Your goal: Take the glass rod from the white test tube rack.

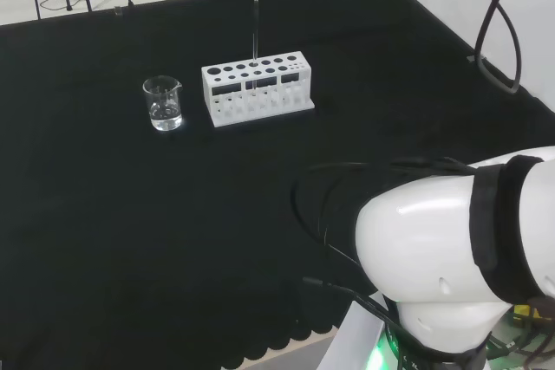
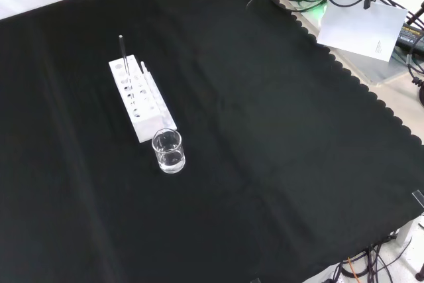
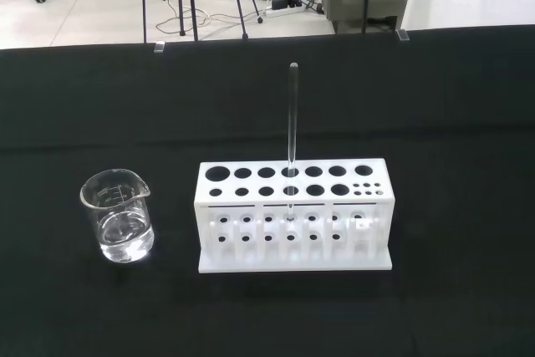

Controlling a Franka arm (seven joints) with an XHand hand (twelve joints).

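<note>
A white test tube rack (image 1: pixel 257 89) (image 2: pixel 140 96) (image 3: pixel 293 214) stands on the black cloth. A thin glass rod (image 1: pixel 255 30) (image 2: pixel 122 51) (image 3: pixel 292 119) stands upright in one of the rack's back-row holes, near the middle, and rises well above the rack. The wrist view looks at the rack from some distance, with the rod near the picture's centre.
A small clear beaker (image 1: pixel 163 103) (image 2: pixel 168 150) (image 3: pixel 119 215) with a little clear liquid stands beside the rack, to its left in the head view. The arm's white links (image 1: pixel 460 257) bulk at the head view's lower right. Cables and stands lie beyond the bench's far edge.
</note>
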